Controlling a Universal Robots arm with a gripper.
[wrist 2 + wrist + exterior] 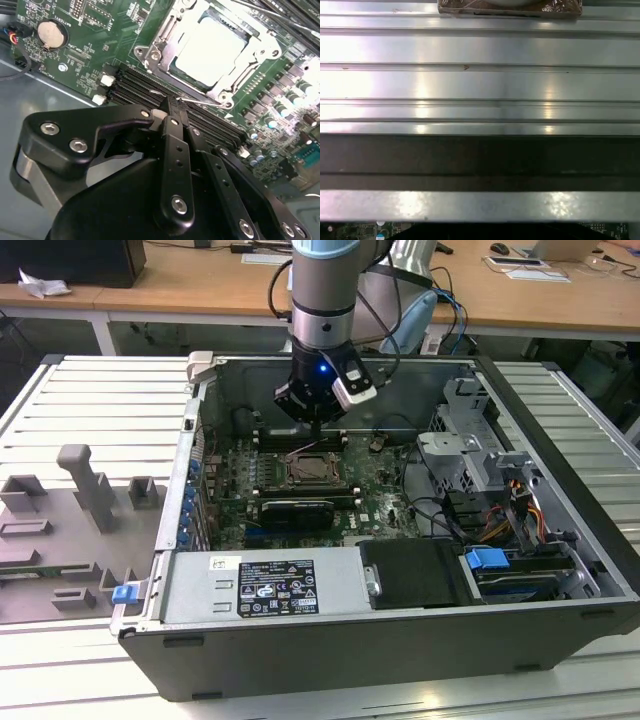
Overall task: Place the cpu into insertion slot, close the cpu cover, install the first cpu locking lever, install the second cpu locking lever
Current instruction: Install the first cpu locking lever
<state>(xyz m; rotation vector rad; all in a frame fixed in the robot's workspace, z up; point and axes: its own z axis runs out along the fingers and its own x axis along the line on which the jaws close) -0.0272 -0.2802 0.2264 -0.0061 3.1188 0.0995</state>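
The cpu (210, 47) is seen lying flat inside the insertion slot (142, 52) in the second wrist view. The cpu cover (167, 32) is laid down over it, so the pale chip is seen through the big square window. The slot is set in a green board (100, 55). The board is held inside an open computer case (300, 650) in the exterior view.

The gripper (173, 106) is held just beside the slot, on the side where the long black memory slots (135, 82) are. Its two black fingers are pressed together (no gap is seen between them). A thin wire lever (202, 103) is seen along that same edge of the slot, right at the gripper's tip. It is not pinched; whether it is touched cannot be told.

A round silver battery (52, 32) is found well apart from the slot, past the memory slots.

In the exterior view the gripper (316, 428) is pointed down, just above one edge of the slot. The case is set on a grooved metal table (90, 390). Grey blocks (90, 485) are seen on that table, well apart from the slot, toward the exterior view's left.
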